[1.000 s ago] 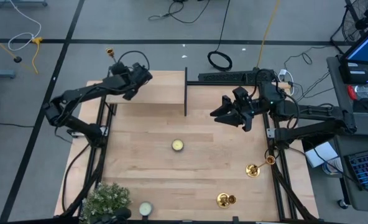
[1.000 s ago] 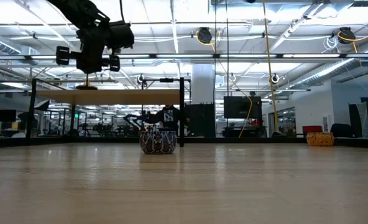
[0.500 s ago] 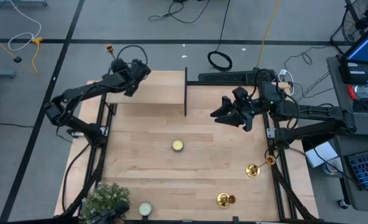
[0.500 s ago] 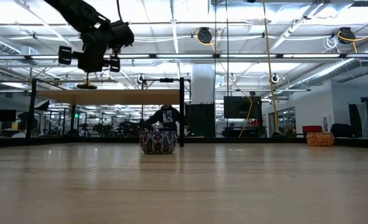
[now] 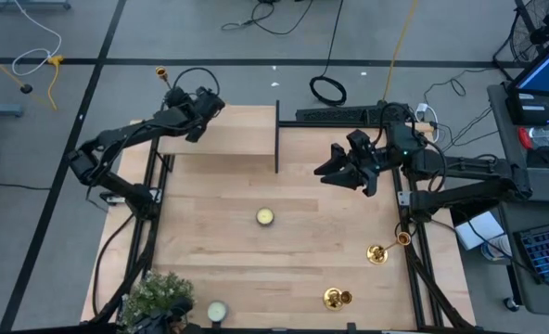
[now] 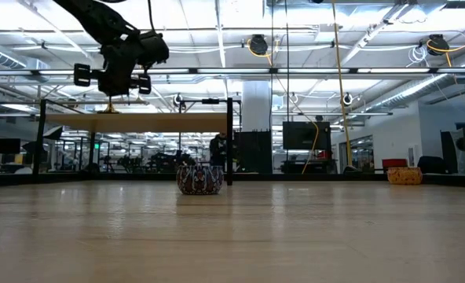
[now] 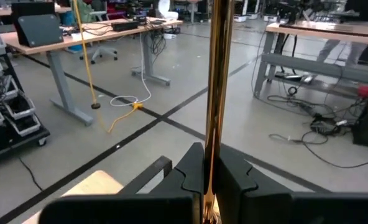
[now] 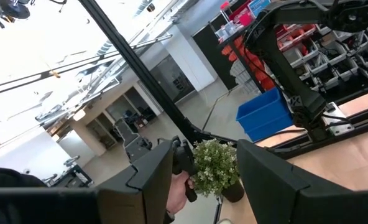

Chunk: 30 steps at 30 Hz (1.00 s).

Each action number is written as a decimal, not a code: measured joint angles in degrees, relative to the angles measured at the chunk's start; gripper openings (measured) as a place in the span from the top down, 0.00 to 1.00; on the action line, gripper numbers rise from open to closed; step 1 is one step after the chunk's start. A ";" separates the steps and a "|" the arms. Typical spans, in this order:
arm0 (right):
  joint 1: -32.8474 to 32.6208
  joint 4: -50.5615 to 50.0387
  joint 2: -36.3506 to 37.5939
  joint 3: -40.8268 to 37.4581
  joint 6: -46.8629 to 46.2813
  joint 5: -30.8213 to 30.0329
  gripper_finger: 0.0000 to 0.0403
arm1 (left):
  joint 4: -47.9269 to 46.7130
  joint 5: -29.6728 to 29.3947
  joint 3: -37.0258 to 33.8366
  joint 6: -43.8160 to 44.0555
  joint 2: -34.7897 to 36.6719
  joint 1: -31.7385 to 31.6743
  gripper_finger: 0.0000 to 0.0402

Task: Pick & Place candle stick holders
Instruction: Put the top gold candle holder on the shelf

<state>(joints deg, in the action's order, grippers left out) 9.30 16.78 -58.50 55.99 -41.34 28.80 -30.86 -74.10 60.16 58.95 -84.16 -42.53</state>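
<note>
My left gripper (image 5: 185,99) hovers over the raised wooden shelf (image 5: 228,139) at the table's far left, shut on a gold candle stick holder (image 5: 167,82) whose cup end (image 5: 161,71) sticks up. In the low view this gripper (image 6: 113,79) hangs high above the shelf (image 6: 138,123). Two more gold holders stand upright near the right edge, one (image 5: 380,251) farther back and one (image 5: 335,298) nearer. My right gripper (image 5: 324,171) waits open above the table's right half, its fingers holding nothing. My left gripper pinches the holder's thin gold stem (image 7: 212,140) between its two fingers (image 7: 190,177), which lie across the stem. The fingers come at it roughly level, from the table's right. The holder is upright, its base down at the shelf top and its cup end up.
A yellow tealight (image 5: 265,216) sits mid-table and a pale one (image 5: 217,311) at the near edge beside a potted plant (image 5: 159,297). A dark upright post (image 5: 276,137) stands at the shelf's right end. A patterned bowl (image 6: 199,178) shows in the low view.
My left gripper has carried the candle stick holder a little toward the table's far left corner above the shelf, still shut on the stem. My right gripper has kept still.
</note>
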 joint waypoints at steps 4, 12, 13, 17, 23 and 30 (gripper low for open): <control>0.00 -0.24 0.00 0.00 0.00 0.02 0.56 | -0.29 0.43 -0.01 -0.36 -0.07 -0.35 0.96; 0.00 -0.42 0.00 0.00 -0.04 0.04 0.56 | -0.56 0.91 -0.02 -0.45 -1.45 -1.22 0.96; 0.00 -0.44 0.00 0.00 -0.15 0.04 0.56 | -0.63 1.22 -0.06 -0.36 -1.85 -1.31 0.96; 0.00 -0.46 0.00 0.00 -0.22 0.04 0.56 | -0.47 1.16 -0.04 0.46 -3.36 -1.33 0.96; 0.00 -0.48 0.00 0.00 -0.22 0.02 0.56 | -0.29 1.10 -0.04 0.94 -4.00 -1.22 0.96; 0.00 -0.43 0.00 0.00 -0.79 -0.07 0.56 | -0.21 0.73 -0.04 0.31 -4.00 -1.22 0.96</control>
<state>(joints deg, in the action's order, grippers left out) 9.30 16.34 -58.50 55.99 -42.14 28.72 -31.07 -73.36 60.12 59.25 -88.16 -43.75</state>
